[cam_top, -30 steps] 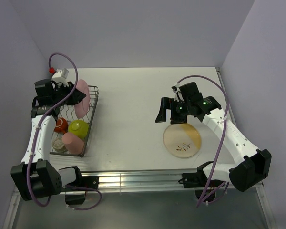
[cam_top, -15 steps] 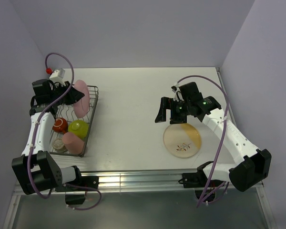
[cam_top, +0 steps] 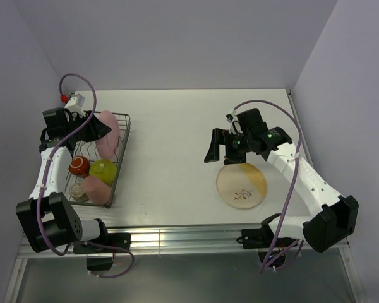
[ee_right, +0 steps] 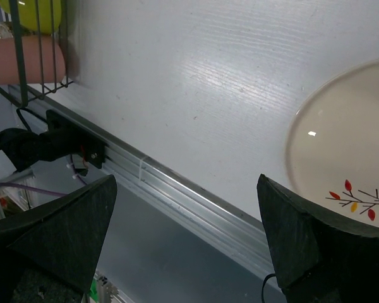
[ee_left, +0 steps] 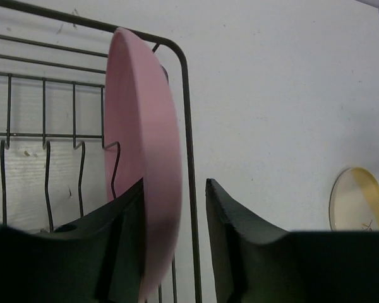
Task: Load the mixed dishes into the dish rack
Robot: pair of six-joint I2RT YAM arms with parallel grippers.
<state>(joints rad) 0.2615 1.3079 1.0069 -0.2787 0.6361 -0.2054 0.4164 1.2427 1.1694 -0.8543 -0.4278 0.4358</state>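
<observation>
Right gripper [ee_right: 184,189] hanging wide open, dark fingers [ee_right: 57,233] filling both bottom corners. Cream-and-orange plate with leaf sprig [ee_right: 341,151] lying flat on white table [ee_right: 196,76], cut off at the right edge. Top left: dish rack [ee_right: 15,19] corner, salmon-pink cup [ee_right: 19,60] lying inside, lime-green bowl [ee_right: 35,11] showing behind it. Metal rail [ee_right: 189,202] running along the table edge.
</observation>
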